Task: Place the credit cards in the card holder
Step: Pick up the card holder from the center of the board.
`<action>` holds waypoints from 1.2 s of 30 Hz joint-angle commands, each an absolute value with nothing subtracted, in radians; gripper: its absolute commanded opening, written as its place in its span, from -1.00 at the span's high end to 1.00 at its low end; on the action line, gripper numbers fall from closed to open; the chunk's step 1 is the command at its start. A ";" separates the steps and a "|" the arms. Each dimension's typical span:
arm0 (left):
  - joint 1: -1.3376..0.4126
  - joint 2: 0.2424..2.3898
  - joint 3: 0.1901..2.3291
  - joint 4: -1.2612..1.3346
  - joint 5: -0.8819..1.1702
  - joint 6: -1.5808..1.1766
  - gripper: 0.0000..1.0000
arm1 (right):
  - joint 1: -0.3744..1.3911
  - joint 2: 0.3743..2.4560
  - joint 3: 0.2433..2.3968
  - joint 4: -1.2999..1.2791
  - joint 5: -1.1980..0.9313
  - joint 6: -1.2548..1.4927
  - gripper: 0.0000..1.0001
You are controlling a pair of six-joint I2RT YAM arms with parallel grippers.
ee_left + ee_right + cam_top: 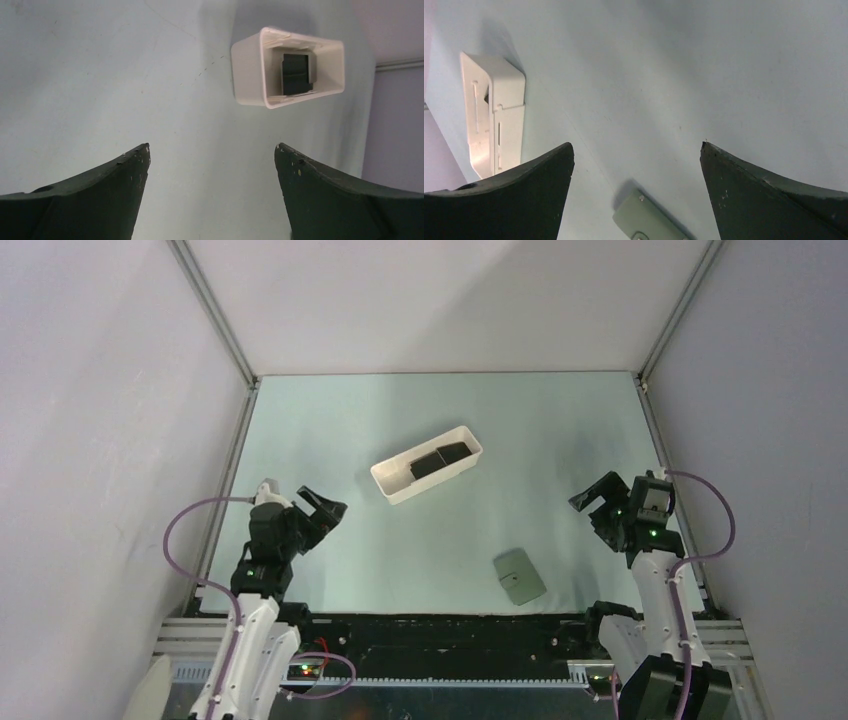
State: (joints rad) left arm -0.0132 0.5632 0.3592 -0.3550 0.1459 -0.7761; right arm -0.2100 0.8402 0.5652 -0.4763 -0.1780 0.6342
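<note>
Dark credit cards lie inside a long white tray near the middle of the table; the left wrist view looks down into the tray at the cards. The grey-green card holder lies folded flat at the front, right of centre, and its snap end shows low in the right wrist view. My left gripper hovers open at the left, well short of the tray, with nothing between its fingers. My right gripper hovers open at the right, apart from the card holder.
Metal frame rails run along both sides of the pale green table. White enclosure walls close in on three sides. The tray also shows at the left of the right wrist view. Arm bases and cables fill the near edge.
</note>
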 commanded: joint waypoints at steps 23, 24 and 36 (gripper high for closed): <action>-0.854 1.395 0.754 0.000 0.283 -1.156 -0.80 | 0.054 1.306 0.618 -0.607 -0.525 0.543 -0.56; -0.886 1.463 0.790 0.030 0.293 -1.163 -0.73 | 0.055 1.316 0.619 -0.615 -0.530 0.535 -0.50; -1.001 1.835 0.947 0.084 0.339 -1.260 -0.43 | 0.088 1.436 0.609 -0.625 -0.636 0.481 -0.23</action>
